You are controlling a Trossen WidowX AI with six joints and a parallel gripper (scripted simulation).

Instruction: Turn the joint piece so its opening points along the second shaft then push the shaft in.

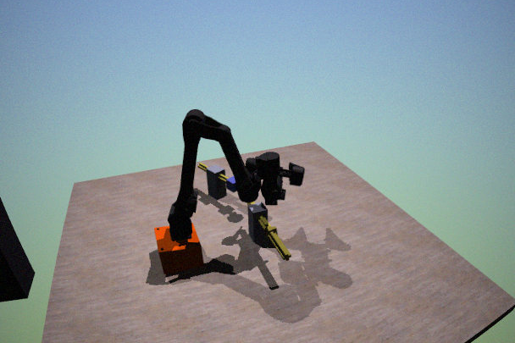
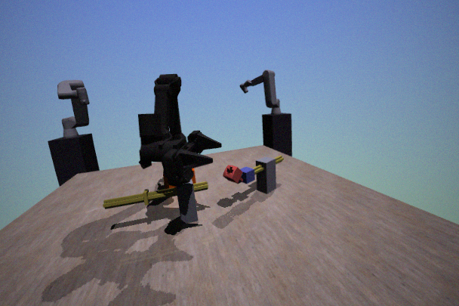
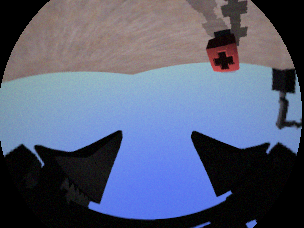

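Holding nothing with gripper (image 1: 271,174) (image 2: 217,153) (image 3: 158,134) nearly fully open. Should reach ahead and rightward in wrist view, towards red joint piece (image 2: 236,176) (image 3: 233,49).

Two grey arms (image 2: 269,89) on dark pedestals (image 2: 277,133)

Blue sky (image 1: 263,20) (image 2: 234,18) (image 3: 155,175) fades to green low down. Dim light throws shadows across the wooden tabletop (image 1: 381,262) (image 2: 321,248) (image 3: 100,45). Dark pedestals (image 1: 13,262) (image 2: 73,158) (image 2: 277,133) (image 3: 284,80) stand beyond, left and right in the exterior view.
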